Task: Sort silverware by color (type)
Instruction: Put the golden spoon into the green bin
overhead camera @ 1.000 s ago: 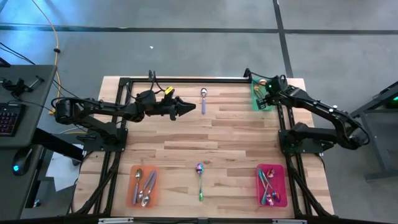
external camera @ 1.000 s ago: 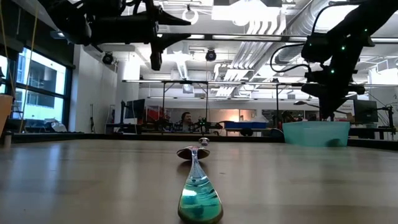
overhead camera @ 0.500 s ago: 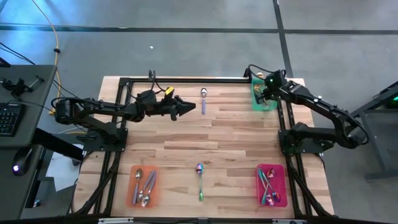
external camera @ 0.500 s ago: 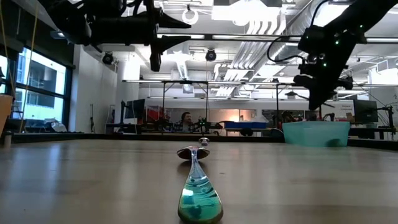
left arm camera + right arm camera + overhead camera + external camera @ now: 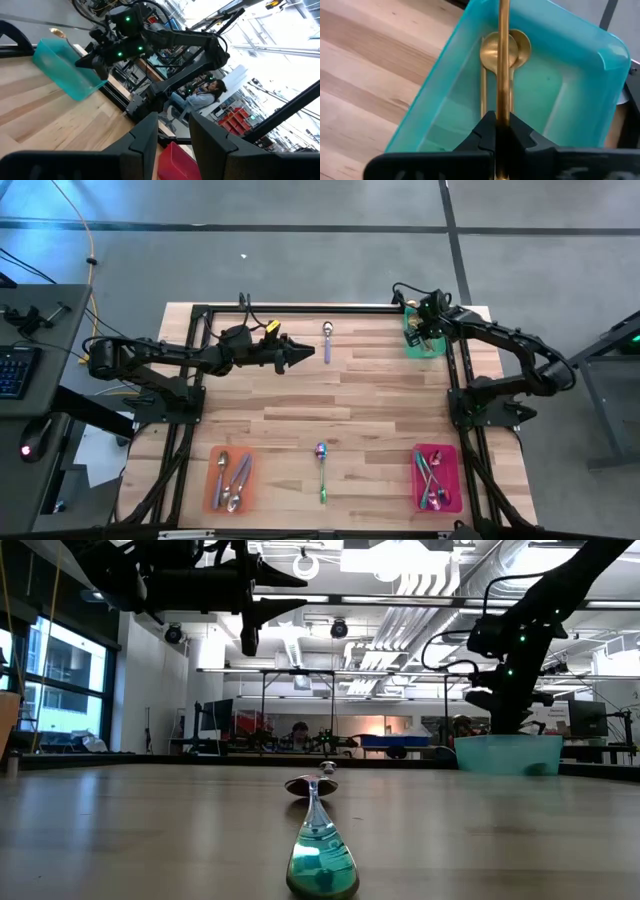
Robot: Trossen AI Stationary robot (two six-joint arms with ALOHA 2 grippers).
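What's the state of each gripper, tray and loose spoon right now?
Right gripper: shut on gold spoon, over green tray.
Left gripper: open, empty, above the table.
Green tray: holds gold spoons.
Orange tray: holds silver spoons.
Pink tray: holds rainbow spoons.
Rainbow spoon: loose on table.
Far spoon: loose on table.

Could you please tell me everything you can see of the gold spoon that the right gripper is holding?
The gold spoon is a thin, shiny metal piece with a straight, narrow handle. The right gripper is shut on the handle, its dark fingers pinching it from both sides, holding it over the green tray at the table's far right corner. Its bowl end is in view. Beneath it, two more gold spoons lie in the tray, bowls together at one end.
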